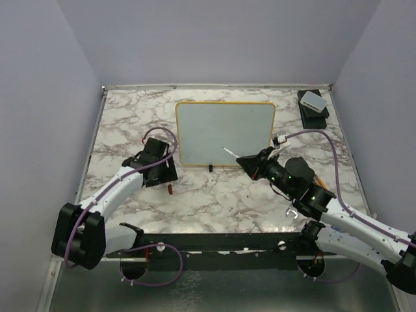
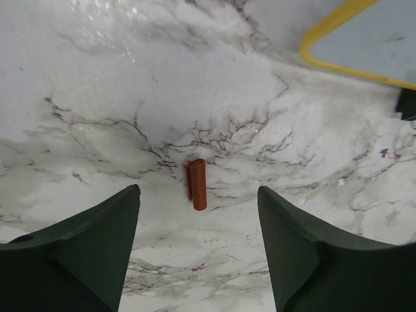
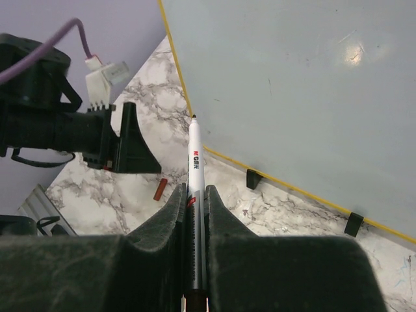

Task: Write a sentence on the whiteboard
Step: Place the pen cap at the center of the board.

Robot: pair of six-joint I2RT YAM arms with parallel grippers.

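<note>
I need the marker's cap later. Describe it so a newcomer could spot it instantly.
Start at the yellow-rimmed whiteboard on the marble table. Off its near left corner, by the left gripper, lies the cap. It is the only small red-brown tube there.

Top camera overlooks the table [image 1: 214, 195]; close wrist cameras share the whiteboard [image 1: 224, 130] and red cap [image 2: 197, 185].

Left end effector [image 2: 198, 190]: two dark fingers [image 2: 84, 247] at the lower edge, spread wide apart. Red-brown cap [image 2: 197, 185]: small cylinder with a side clip, lying flat on the white, grey-veined marble counter [image 2: 130, 97], in the gap ahead of the fingers, touching neither. Whiteboard [image 2: 383, 39]: one rounded corner at upper right, pale face, yellow rim. Black foot [image 2: 408, 104]: at the right edge, just below the board's rim.
</note>
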